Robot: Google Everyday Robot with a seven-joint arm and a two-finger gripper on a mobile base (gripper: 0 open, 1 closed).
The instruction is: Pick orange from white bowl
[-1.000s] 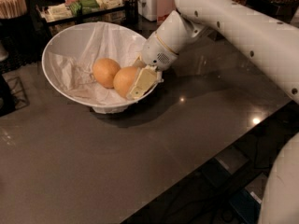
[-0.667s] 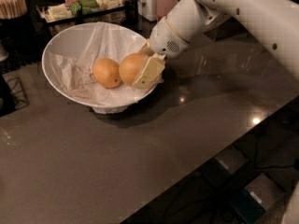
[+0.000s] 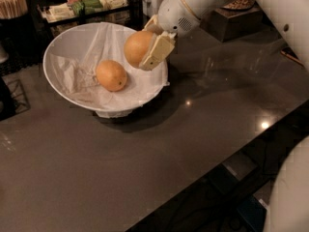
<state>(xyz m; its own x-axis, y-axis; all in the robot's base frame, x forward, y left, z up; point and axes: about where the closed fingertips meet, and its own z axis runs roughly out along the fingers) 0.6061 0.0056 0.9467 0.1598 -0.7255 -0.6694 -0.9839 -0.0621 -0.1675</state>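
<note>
**Gripper (image 3: 146, 48) clamping the orange (image 3: 134, 46)**

Jaws are pressing on it above the white bowl's (image 3: 57, 52) right rim. Being round, it is showing no long axis. Two oranges, one bowl: the second orange (image 3: 111, 75) is lying inside.

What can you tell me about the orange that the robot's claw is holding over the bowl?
The orange is round, smooth and plain yellow-orange, with no mark on the side that shows. The gripper is shut on it: one cream finger lies across its right face, and the other is mostly hidden behind it. It hangs over the right part of the white bowl, seemingly clear of the paper lining and apart from the second orange lying lower. Only the gripper appears to touch it.
</note>
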